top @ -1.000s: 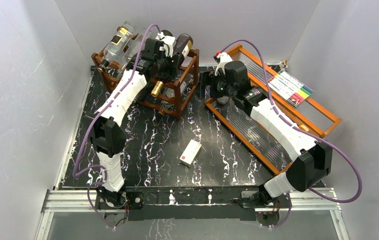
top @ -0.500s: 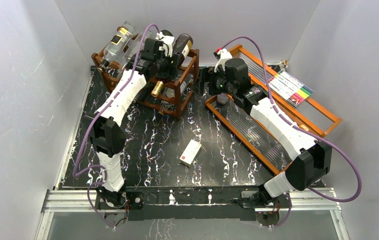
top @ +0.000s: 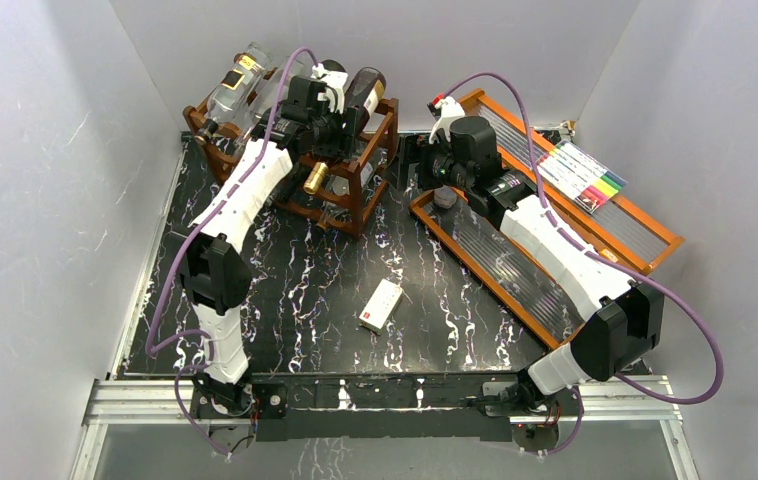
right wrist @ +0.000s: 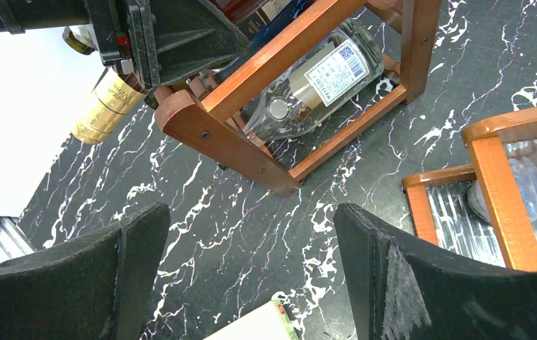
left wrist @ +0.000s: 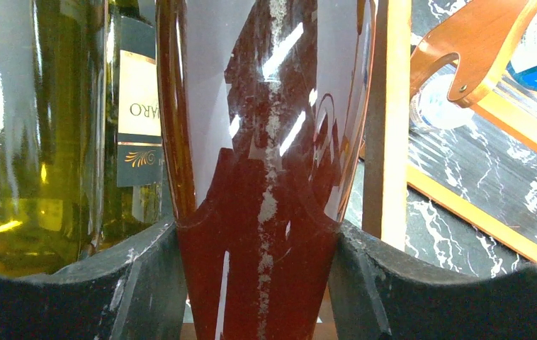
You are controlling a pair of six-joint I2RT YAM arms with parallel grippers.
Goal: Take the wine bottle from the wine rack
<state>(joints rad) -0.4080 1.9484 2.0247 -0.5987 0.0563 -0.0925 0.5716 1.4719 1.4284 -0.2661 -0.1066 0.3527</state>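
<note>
Jaws of the left arm [top: 250,185] clamp the wine bottle [left wrist: 266,142] lying lengthwise atop the wine rack [right wrist: 280,51], upper left; those of the right arm [top: 555,250] gape nearby.

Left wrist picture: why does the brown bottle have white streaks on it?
Left wrist view: that is bright light glaring off the shiny brown bottle, not paint. Right wrist view: the upper left corner is washed out white. Top external view: evenly lit and sharp.

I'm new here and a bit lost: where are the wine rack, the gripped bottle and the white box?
wine rack [top: 359,200], overhead view, front corner post.
wine bottle [left wrist: 266,142], left wrist view, dark glass body.
white box [top: 381,304], overhead view, its top face.
</note>
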